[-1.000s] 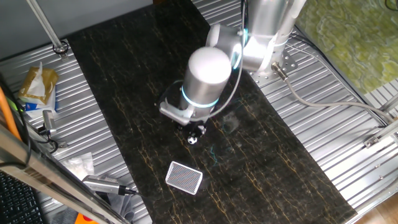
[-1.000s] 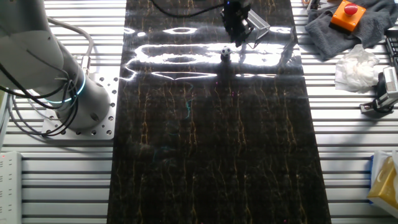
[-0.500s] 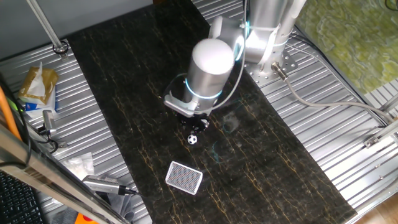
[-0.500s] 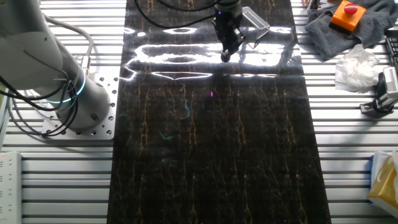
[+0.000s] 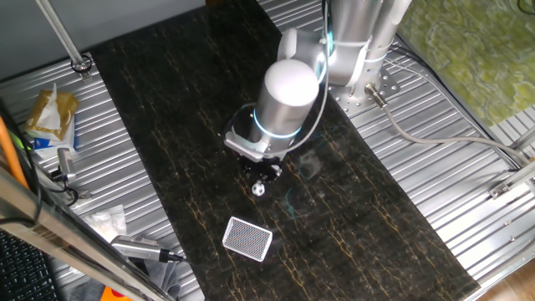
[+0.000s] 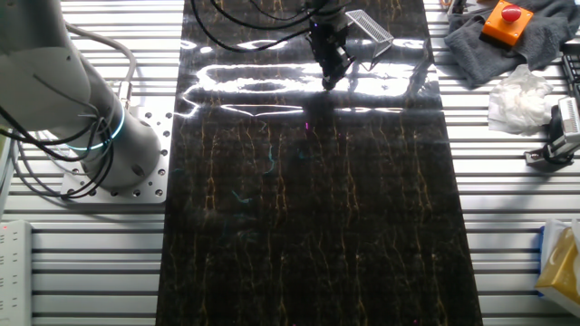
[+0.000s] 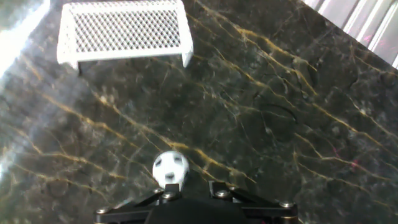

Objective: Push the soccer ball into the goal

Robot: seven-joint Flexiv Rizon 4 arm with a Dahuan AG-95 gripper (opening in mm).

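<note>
hovering right behind the soccer ball [image 7: 170, 168], the claw [image 5: 262, 173] — jaw gap can't be told — faces the goal [image 7: 122, 30].

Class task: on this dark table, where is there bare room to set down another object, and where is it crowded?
Bare: the marble stretch beside the robot base. Crowded: around the gripper, the soccer ball and the goal.
</note>
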